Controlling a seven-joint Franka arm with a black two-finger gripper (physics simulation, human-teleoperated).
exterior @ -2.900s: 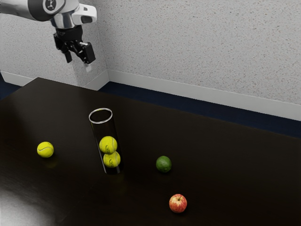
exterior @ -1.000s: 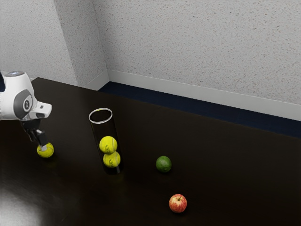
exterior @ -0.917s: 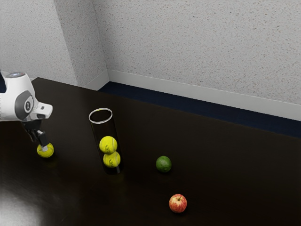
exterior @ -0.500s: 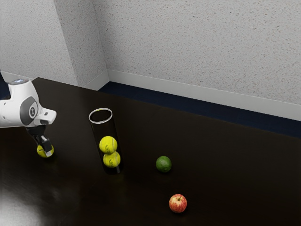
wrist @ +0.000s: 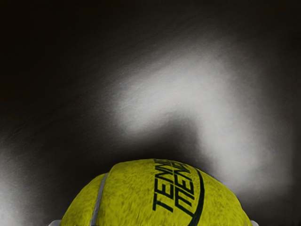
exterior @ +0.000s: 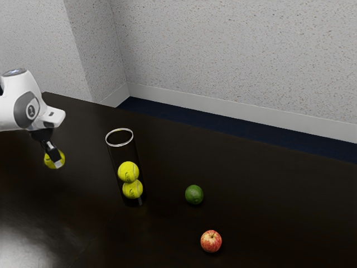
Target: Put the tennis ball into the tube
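The tennis ball (exterior: pixel 47 162) is squeezed between both fingers of the hand (exterior: pixel 54 160) and held up over the tabletop (exterior: pixel 167 162), nearer its far corner than the clear tube (exterior: pixel 119 146) is, where two yellow balls (exterior: pixel 128 172) are stacked inside.

A green lime (exterior: pixel 194 195) lay on the table (exterior: pixel 279 190); a red-yellow apple (exterior: pixel 211 241) sat near it, stem upward.
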